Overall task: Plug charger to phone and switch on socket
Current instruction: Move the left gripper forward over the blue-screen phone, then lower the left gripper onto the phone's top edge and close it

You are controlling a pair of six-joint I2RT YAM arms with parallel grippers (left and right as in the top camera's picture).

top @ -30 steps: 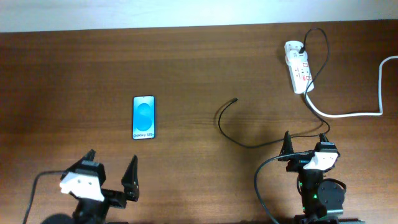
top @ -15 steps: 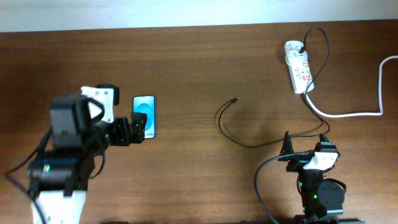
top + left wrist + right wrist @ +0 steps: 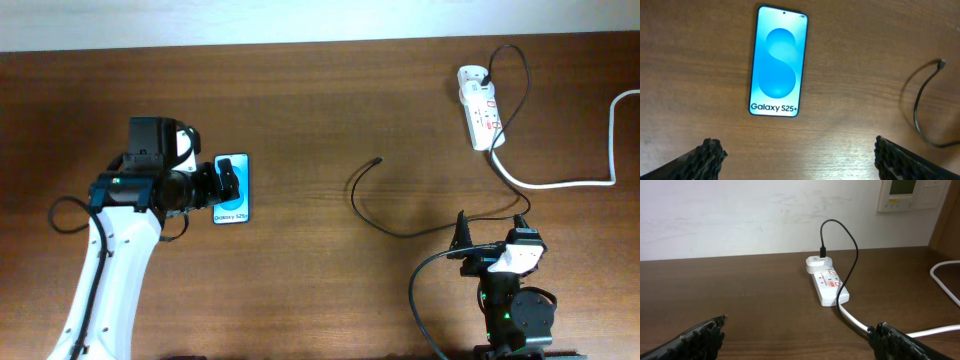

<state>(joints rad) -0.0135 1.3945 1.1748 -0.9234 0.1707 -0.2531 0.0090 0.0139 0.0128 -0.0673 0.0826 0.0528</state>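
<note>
Left gripper (image 3: 797, 155) is hovering wide open, empty, partly hiding the phone (image 3: 238, 200) from overhead — right gripper (image 3: 797, 332) gaping empty too.

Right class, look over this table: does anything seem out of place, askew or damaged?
Nothing stands out as damaged or spilled. The phone lies flat and straight, screen lit. The charger has its connector tip lying loose, apart from the phone and not yet plugged in.

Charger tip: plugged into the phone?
No, the charger tip lies loose, well apart from the phone.
</note>
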